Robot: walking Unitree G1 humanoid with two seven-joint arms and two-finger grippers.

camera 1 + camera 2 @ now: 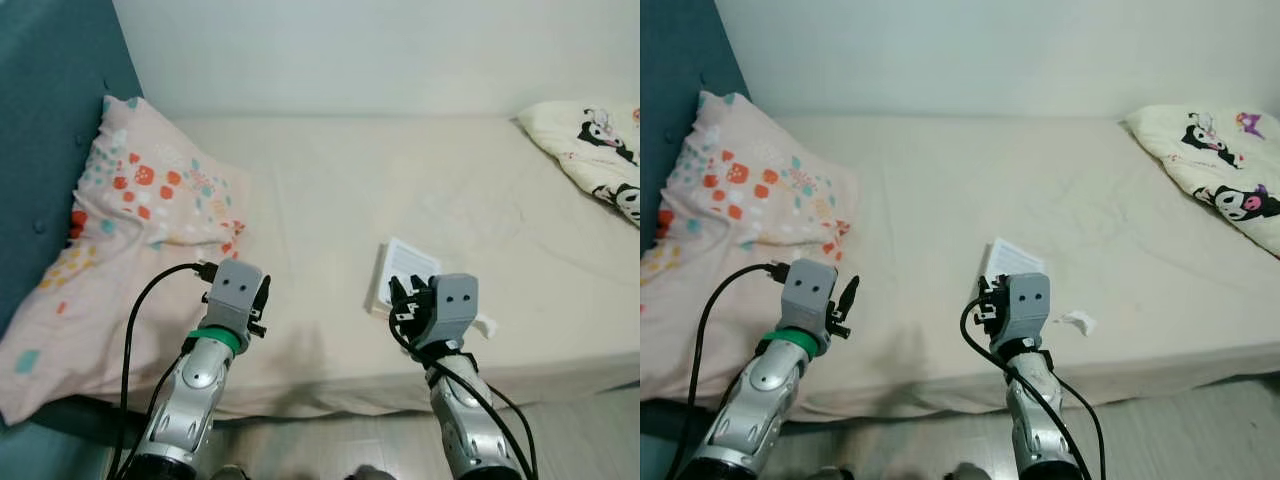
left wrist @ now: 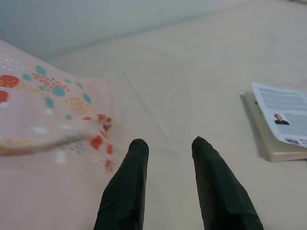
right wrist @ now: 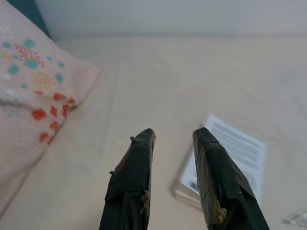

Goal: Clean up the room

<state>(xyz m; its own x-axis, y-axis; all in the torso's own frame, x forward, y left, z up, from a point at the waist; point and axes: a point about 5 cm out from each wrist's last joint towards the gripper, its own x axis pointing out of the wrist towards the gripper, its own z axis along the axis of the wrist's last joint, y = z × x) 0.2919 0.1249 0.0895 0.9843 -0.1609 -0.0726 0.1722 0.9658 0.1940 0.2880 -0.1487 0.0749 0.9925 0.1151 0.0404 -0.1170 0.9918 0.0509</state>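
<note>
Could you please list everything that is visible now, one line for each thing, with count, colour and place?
Bed with plain sheet: one, cream, across the whole scene.
Patterned pillow: one, pale pink with red, teal and yellow prints, at the robot's left end of the bed, against the headboard.
Padded headboard: one, dark teal, far left.
Paperback book: one, white cover with printed text, flat on the sheet near the front edge.
Crumpled paper scrap: one, white, just right of the book.
Cartoon-print blanket: one, cream with black-and-white figures, far right.
Left tool: black fingers open, by the pillow.
Right tool: black fingers open, beside the book.
</note>
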